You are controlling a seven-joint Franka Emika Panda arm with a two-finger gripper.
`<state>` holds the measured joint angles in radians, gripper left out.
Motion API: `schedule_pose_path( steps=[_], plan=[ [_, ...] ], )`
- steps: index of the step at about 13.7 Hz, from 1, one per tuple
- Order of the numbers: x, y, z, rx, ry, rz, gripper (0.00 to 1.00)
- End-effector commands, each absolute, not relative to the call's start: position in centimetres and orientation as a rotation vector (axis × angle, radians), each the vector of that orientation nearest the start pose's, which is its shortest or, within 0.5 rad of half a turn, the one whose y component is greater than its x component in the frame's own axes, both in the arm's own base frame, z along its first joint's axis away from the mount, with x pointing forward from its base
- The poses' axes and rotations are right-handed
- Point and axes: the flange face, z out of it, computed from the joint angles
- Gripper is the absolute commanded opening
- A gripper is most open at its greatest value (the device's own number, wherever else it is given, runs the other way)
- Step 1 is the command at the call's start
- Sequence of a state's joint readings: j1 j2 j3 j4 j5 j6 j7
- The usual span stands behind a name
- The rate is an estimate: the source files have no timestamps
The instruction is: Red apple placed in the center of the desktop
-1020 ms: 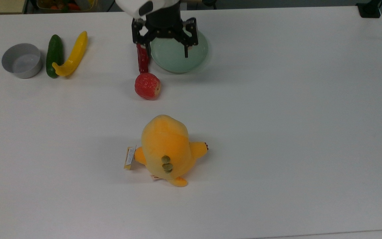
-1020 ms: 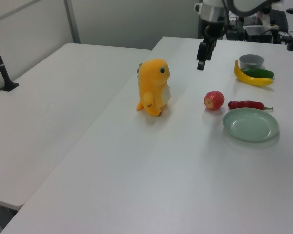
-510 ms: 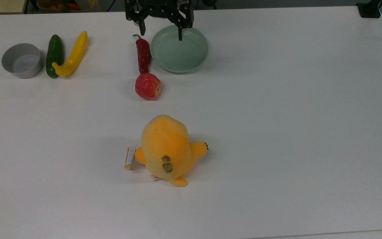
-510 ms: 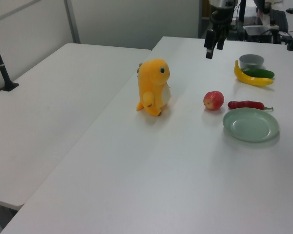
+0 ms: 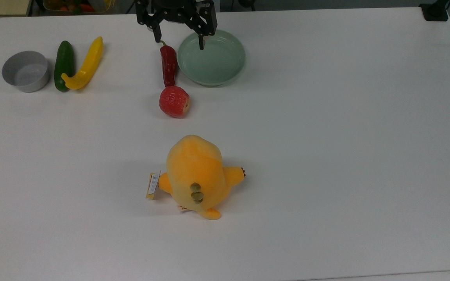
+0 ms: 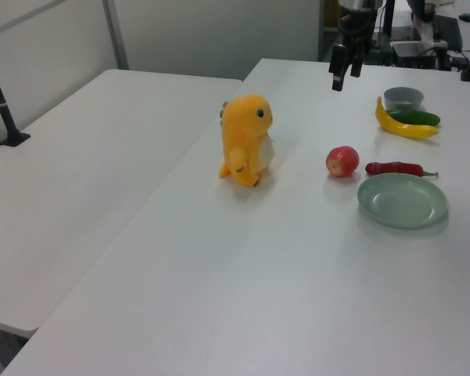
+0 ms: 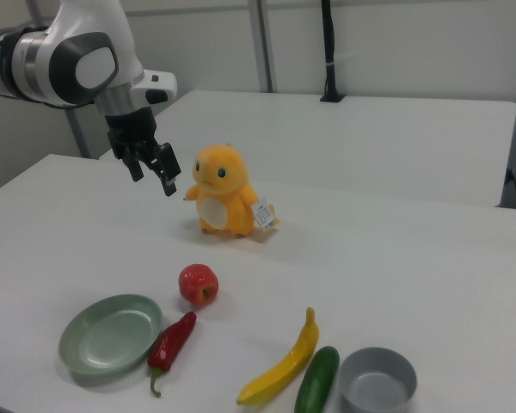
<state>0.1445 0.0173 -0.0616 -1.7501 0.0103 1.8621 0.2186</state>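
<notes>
In the top view, going left to right across the white bench (image 5: 326,136): a grey bowl (image 5: 26,71) sits far left, then a green cucumber (image 5: 64,65) touching a yellow banana (image 5: 86,64). A red chili (image 5: 168,65) lies beside the pale green plate (image 5: 211,57). The red apple (image 5: 174,102) rests just off the chili's tip, untouched, an orange plush toy (image 5: 197,176) well apart below it. The tool (image 5: 178,37) hangs above the plate's edge, fingers apart and empty.

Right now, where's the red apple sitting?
In the top view the red apple rests on the desktop, just below the tip of the red chili pepper and above the orange plush toy, with the green plate up to its right.
</notes>
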Motion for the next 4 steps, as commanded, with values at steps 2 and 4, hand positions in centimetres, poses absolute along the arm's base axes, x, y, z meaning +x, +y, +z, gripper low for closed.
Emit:
schedule_pose_path(
  steps=[2, 4],
  plan=[
    [57.5, 6.1, 55.0, -3.106, 0.169, -0.119, 1.0],
    [57.3, 6.6, 54.7, -3.124, 0.149, -0.111, 1.0]
  ],
)
